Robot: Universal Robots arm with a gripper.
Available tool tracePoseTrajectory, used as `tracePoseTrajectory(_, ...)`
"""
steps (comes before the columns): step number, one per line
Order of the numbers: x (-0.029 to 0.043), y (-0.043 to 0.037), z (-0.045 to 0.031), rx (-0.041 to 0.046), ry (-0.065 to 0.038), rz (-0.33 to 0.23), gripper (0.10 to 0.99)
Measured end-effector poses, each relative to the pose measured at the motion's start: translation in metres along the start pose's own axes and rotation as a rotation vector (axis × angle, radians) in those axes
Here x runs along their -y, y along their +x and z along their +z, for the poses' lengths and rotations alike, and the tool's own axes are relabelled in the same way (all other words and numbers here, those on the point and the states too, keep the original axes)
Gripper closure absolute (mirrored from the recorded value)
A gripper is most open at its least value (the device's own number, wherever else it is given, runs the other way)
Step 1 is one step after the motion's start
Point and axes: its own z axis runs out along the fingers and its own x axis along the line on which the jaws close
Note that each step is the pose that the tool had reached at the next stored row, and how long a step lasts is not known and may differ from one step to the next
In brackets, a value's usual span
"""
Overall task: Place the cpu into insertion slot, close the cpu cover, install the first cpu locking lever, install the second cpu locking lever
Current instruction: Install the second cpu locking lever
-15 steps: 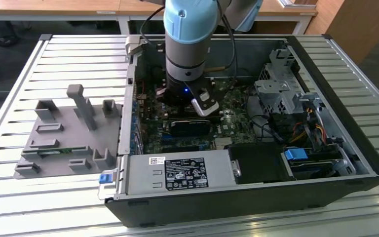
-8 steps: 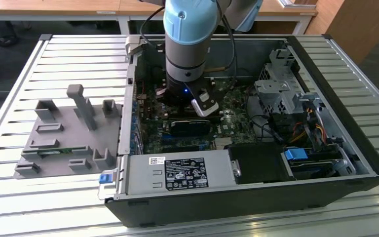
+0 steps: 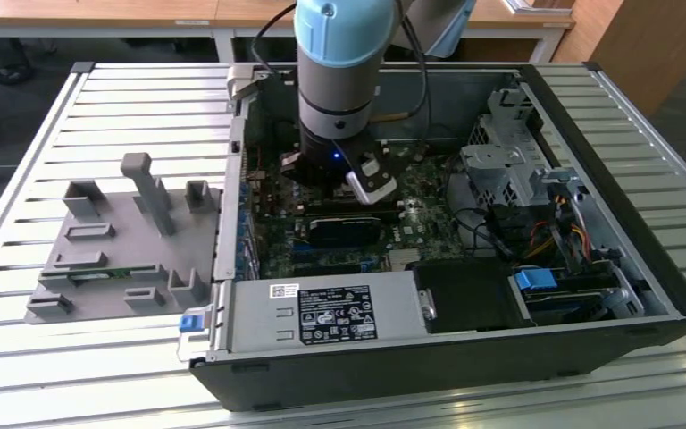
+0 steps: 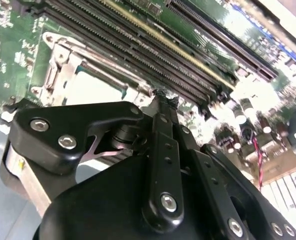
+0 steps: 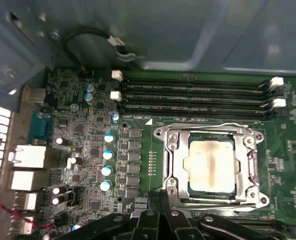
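Surface: slatted metal table (image 3: pixel 33 357) carries the open computer case (image 3: pixel 463 357); a grey fixture (image 3: pixel 117 259) lies beside the case, toward the exterior view's left.
Room: wooden desks (image 3: pixel 93 13) stand beyond the case.
My gripper (image 5: pixel 160 197): inside the case, fingertips pressed together on nothing, just beside the socket's edge.
Cpu (image 5: pixel 211 166): seated in the insertion slot (image 5: pixel 190 192).
Cpu cover (image 5: pixel 175 165): down, framing the chip.
First wrist view: memory slots (image 5: pixel 192 97) near the socket.
Second wrist view: my linkage (image 4: pixel 162 165) close up.
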Motion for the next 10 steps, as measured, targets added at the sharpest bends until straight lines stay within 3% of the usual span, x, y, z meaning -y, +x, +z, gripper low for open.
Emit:
tracePoseTrajectory(4,-0.0027,0.0004,-0.0118,-0.0001,-0.001,0.0,0.98)
tracePoseTrajectory(10,-0.0051,0.0006,-0.0219,0.0001,-0.006,0.0,0.98)
